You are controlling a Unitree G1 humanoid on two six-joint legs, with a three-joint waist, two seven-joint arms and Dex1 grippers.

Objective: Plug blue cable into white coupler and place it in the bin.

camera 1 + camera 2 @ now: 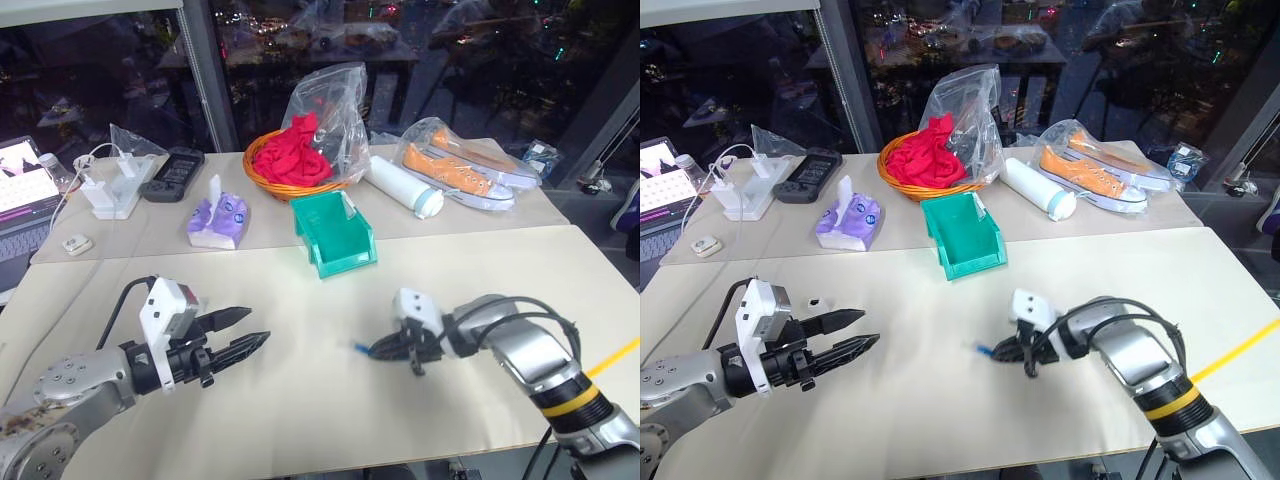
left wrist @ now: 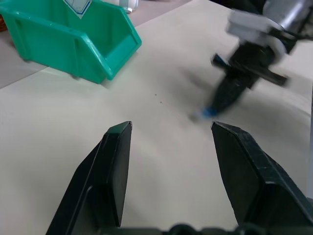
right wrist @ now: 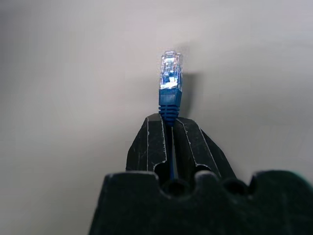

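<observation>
the blue cable (image 3: 169,95) is pinched just behind its clear plug between the pressed-together fingers of the right gripper (image 1: 383,349); the plug sticks out past the fingertips, low over the beige table (image 1: 300,400). the rest of the cord is hidden. the left gripper (image 1: 243,330) hangs well apart on the table's left side, fingers spread, holding nothing. the bin (image 1: 333,233) sits upright beyond both grippers (a white label stands at its back wall, writing unreadable). behind it: an orange basket (image 1: 280,177) with red cloth, a tissue pack (image 1: 217,220), a white bottle (image 1: 402,186), bagged orange shoes (image 1: 462,170).
</observation>
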